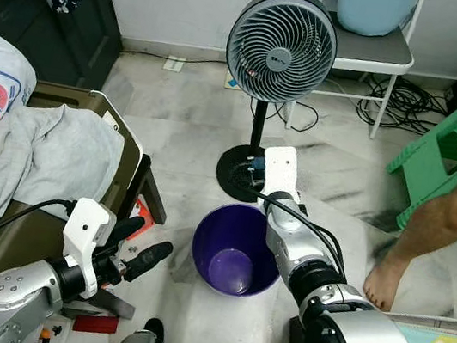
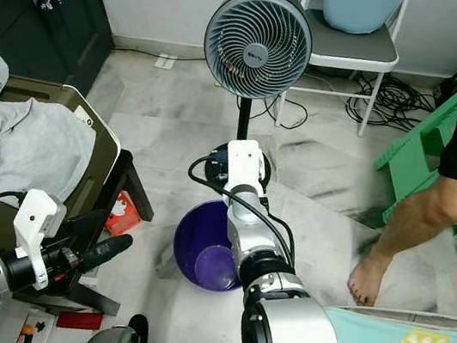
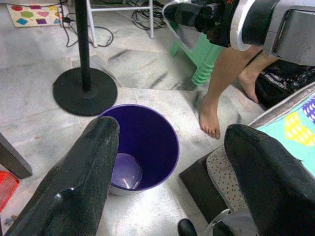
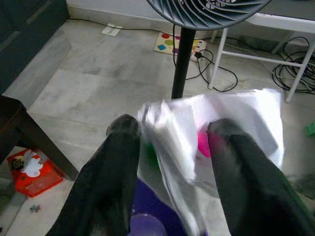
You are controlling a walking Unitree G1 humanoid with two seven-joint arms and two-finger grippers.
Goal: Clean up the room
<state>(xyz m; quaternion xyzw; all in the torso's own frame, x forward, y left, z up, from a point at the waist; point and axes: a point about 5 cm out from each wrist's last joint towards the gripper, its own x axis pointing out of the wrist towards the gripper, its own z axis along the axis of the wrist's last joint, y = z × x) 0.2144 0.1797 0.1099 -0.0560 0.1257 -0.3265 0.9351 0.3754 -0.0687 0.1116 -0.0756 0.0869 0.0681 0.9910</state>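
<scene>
Right gripper (image 4: pixel 172 142): jaws open, releasing a wrapper (image 4: pixel 216 128) over the bin (image 1: pixel 236 249).
Left gripper (image 1: pixel 140 247): jaws gaping, idling.
Progress: wrapper just released, falling.

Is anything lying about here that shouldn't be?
Yes. A red tissue box lies on the floor by the chair's leg, and grey clothes are heaped on the chair. The right pincer has let go of crumpled white wrapping above the purple bin.

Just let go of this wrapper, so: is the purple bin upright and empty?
Upright and empty, it seems: the purple bin stands mouth up, with bare bottom showing in the head and left wrist views. The right gripper has let go of the white wrapper above it.
</scene>
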